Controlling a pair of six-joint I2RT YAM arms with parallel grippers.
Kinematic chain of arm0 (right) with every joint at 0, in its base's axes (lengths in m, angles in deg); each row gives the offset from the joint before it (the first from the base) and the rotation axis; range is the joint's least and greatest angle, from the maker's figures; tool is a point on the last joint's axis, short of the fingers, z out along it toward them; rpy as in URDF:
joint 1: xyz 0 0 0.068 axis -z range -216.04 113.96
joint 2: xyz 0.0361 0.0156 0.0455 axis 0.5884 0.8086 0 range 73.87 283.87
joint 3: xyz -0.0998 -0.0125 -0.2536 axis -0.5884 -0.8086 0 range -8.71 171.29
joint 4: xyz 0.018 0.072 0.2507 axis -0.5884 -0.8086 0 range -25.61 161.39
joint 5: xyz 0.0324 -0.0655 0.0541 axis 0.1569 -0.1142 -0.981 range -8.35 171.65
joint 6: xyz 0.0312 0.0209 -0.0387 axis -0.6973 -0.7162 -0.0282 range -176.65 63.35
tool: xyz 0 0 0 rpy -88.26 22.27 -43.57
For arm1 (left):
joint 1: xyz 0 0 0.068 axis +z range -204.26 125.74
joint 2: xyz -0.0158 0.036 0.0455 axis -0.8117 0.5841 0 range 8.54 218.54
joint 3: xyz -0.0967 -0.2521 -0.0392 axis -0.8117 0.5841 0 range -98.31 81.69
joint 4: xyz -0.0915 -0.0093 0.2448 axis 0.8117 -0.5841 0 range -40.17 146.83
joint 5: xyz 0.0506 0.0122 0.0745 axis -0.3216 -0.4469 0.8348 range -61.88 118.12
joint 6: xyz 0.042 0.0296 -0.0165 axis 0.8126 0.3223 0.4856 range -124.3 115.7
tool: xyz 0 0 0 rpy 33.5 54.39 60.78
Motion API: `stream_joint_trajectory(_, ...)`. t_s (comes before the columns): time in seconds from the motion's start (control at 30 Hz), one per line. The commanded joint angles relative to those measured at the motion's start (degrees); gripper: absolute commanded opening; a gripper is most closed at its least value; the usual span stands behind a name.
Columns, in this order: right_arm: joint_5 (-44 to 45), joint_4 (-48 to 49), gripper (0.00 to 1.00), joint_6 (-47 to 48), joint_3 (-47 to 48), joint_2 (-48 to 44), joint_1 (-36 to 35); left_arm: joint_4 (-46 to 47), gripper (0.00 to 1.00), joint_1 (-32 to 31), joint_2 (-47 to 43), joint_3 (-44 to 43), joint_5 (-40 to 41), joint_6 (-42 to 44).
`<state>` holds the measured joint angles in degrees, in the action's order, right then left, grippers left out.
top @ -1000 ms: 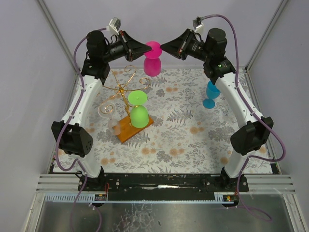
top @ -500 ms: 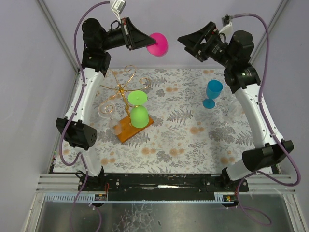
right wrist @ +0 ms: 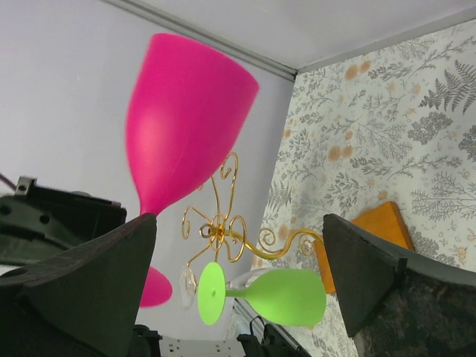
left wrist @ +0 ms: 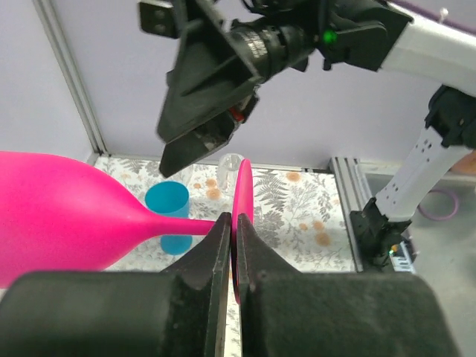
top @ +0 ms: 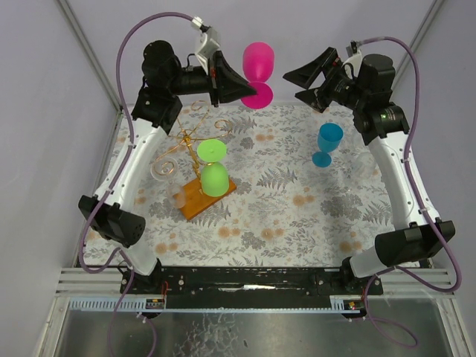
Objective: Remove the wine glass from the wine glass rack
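Note:
A pink wine glass (top: pixel 258 61) hangs in the air above the back of the table, about level, bowl toward the back. My left gripper (top: pixel 251 94) is shut on the edge of its round foot (left wrist: pixel 243 195), with the stem and bowl (left wrist: pixel 63 216) reaching left in the left wrist view. My right gripper (top: pixel 303 84) is open a short way to the right of the glass, with nothing between its fingers. The wine glass rack (top: pixel 195 136), gold wire on a wooden base (top: pixel 195 202), carries a green glass (top: pixel 214 178) and a clear glass (top: pixel 165 171), both hanging bowl down.
A blue glass (top: pixel 327 141) stands upright on the fern-patterned mat at the right. Grey walls and a metal frame post (left wrist: pixel 71 74) close in the back. In the right wrist view the rack (right wrist: pixel 223 227) and green glass (right wrist: pixel 286 296) lie between the open fingers, far below.
My right gripper has opened, let go of the pink glass and drawn back to the right. The left arm has turned the glass from bowl down to about level and carried it slightly right.

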<state>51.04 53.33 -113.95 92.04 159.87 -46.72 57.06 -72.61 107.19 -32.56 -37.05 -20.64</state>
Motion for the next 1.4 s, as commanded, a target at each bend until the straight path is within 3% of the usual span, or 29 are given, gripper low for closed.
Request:
stream_joint_trajectory(0.0, -6.5, 1.2, 0.99, -0.9, -0.3, -1.1, 1.1, -10.9, 0.0, -3.4, -4.4, 1.8, 1.3, 25.6)
stream_joint_trajectory(0.17, -9.6, 1.2, 0.99, -1.0, -0.7, -0.7, 1.8, -20.8, 0.0, -8.0, -8.1, 6.7, 4.8, 43.9)
stream_joint_trajectory(0.57, -13.8, -0.3, 0.99, 0.0, 2.0, 1.1, 2.7, -30.7, 0.0, -14.1, -12.8, 14.6, 10.5, 63.9)
stream_joint_trajectory(1.07, -18.8, -11.7, 0.99, 7.0, 4.5, 4.3, 2.3, -36.6, 0.0, -20.7, -11.7, 14.5, 13.5, 71.1)
stream_joint_trajectory(1.37, -20.4, -12.0, 0.99, 8.2, 2.5, 3.2, 0.3, -37.7, 0.0, -22.6, -10.3, 13.0, 14.9, 71.6)
